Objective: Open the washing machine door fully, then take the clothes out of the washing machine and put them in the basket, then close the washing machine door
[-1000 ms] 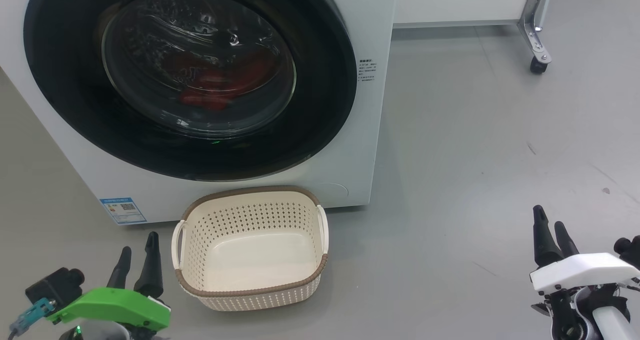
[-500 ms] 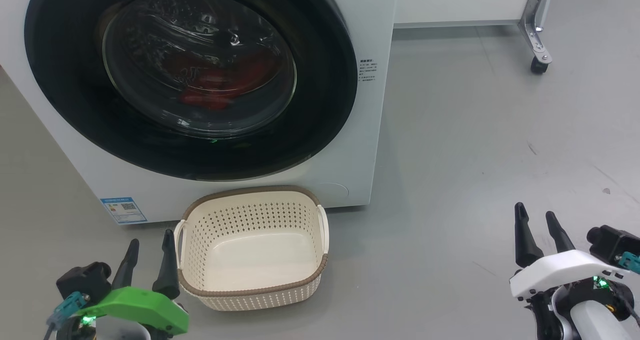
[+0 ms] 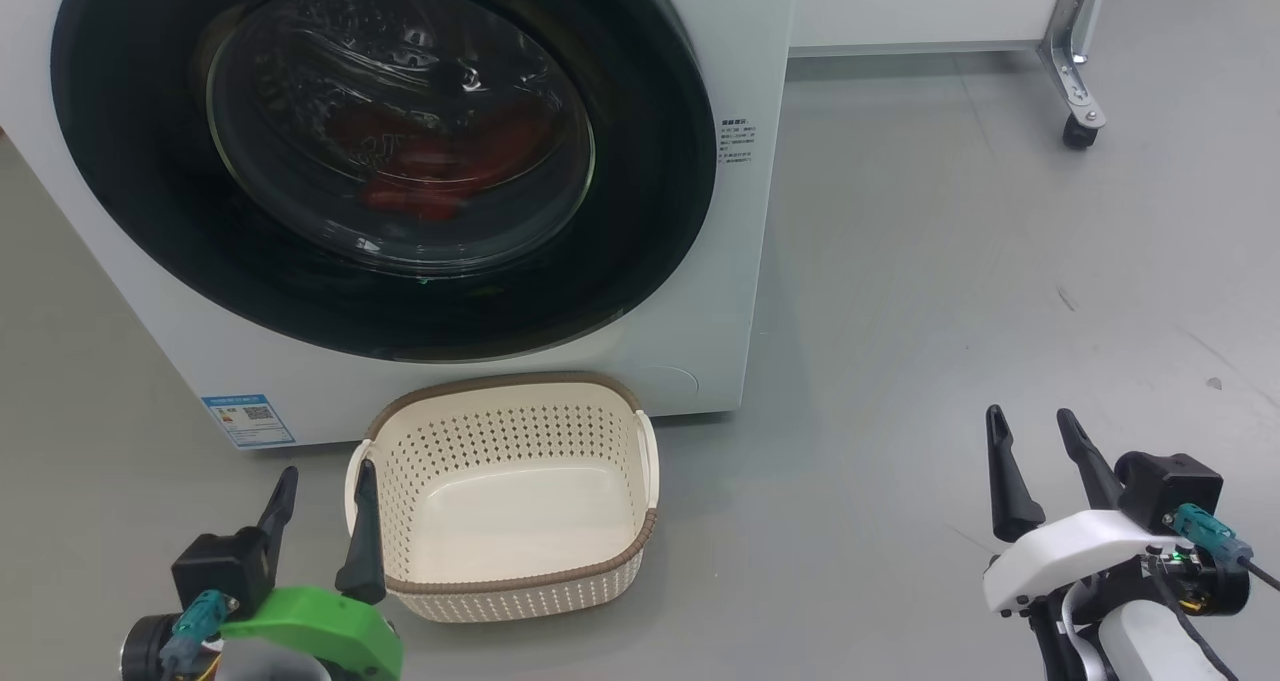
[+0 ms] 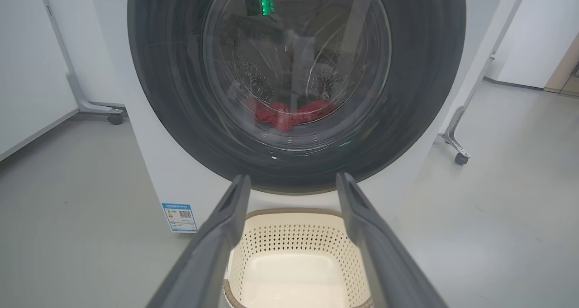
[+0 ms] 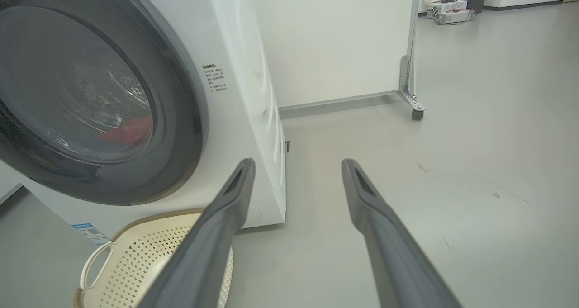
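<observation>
Since the door (image 3: pixel 380 151) ahead is shut, we hold left pincer (image 3: pixel 328 469) and right pincer (image 3: pixel 1029 414) apart, basket (image 3: pixel 500 379) just beside the left.

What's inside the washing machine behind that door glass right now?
Behind the shut washing machine door, red clothes lie low in the drum. Reflections and the door's black ring hide how many pieces there are.

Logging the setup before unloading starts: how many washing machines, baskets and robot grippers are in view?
washing machine: 1
basket: 1
grippers: 2, the left gripper and the right gripper, both open
Total: 4
</observation>
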